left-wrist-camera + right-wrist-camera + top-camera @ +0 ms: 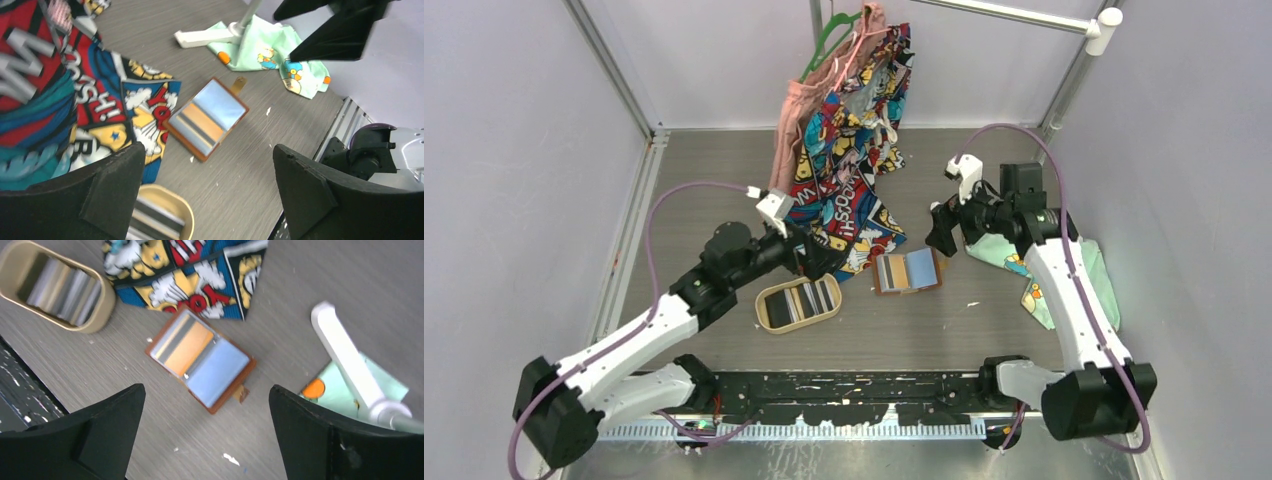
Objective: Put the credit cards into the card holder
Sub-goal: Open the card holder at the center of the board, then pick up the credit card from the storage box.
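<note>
While both arms hang above the table, the left gripper point(209, 150) sits left of the card holder point(907, 271), its jaws spread wide and gripping nothing. Just left of the holder, 1 oval tray point(106, 302) holds several credit cards point(65, 287). The holder lies unfolded, with cards tucked in its slots. Right of it, the right gripper point(207, 387) gapes too, also gripping nothing.

Grey wood-grain table point(924, 335), open tan card holder point(907, 271) near its middle, oval light-wood tray point(760, 310) just left of it, comic-print cloth point(849, 200) behind both, mint-green cloth point(1009, 258) at right, small white specks point(972, 303), perhaps paper scraps.
</note>
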